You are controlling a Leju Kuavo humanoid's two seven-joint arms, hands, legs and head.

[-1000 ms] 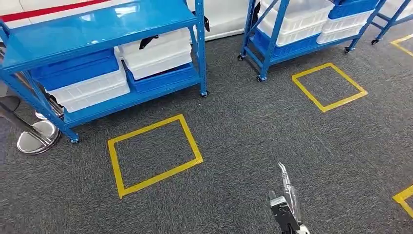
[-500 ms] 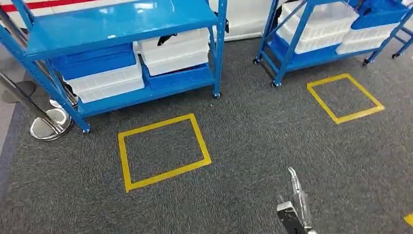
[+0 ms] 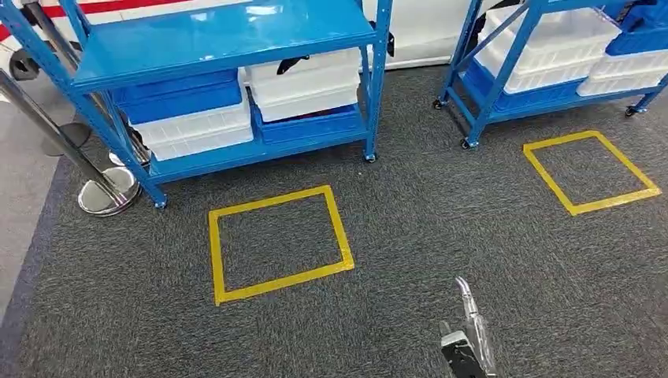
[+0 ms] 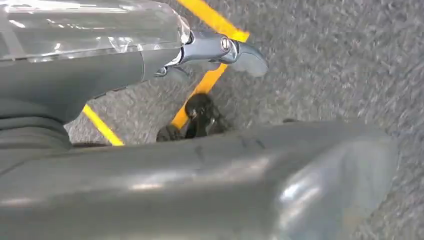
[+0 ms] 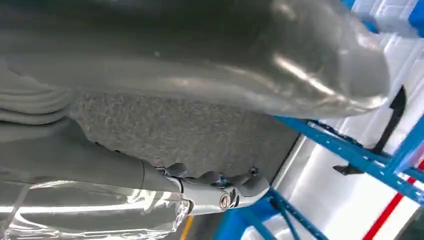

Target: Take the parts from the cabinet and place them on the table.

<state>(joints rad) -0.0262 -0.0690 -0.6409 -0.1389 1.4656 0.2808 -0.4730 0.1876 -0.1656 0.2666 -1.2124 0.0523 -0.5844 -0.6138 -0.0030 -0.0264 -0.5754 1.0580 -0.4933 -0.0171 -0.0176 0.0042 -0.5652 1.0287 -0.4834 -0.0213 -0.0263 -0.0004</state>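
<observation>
Head view looks down on dark grey carpet (image 3: 441,228). Right hand (image 3: 466,339) enters at the lower edge, fingers extended forward over the carpet, nothing between them. From the right wrist view the right hand (image 5: 220,192) has its fingers straight and apart, holding nothing; beyond the fingertips lie blue rack struts and white bins.

Left hand (image 4: 220,50): fingers stretched out over carpet and a strip of yellow floor tape (image 4: 207,85), nothing in them, though the thumb blocks much of that view, so the grasp is judged only from the part that shows.

Well ahead of the right fingers and to their left, a blue cabinet (image 3: 236,39) on castors, lower shelf carrying white bins (image 3: 307,83) and blue bins (image 3: 177,98). A dark part (image 3: 291,63) lies on top of one white bin; too small to identify. Between fingers and cabinet, a yellow taped square (image 3: 280,244). A second blue rack (image 3: 543,55) with bins stands ahead and to the right, another taped square (image 3: 591,172) before it. A chrome stanchion base (image 3: 106,193) sits beside the cabinet's left leg.
</observation>
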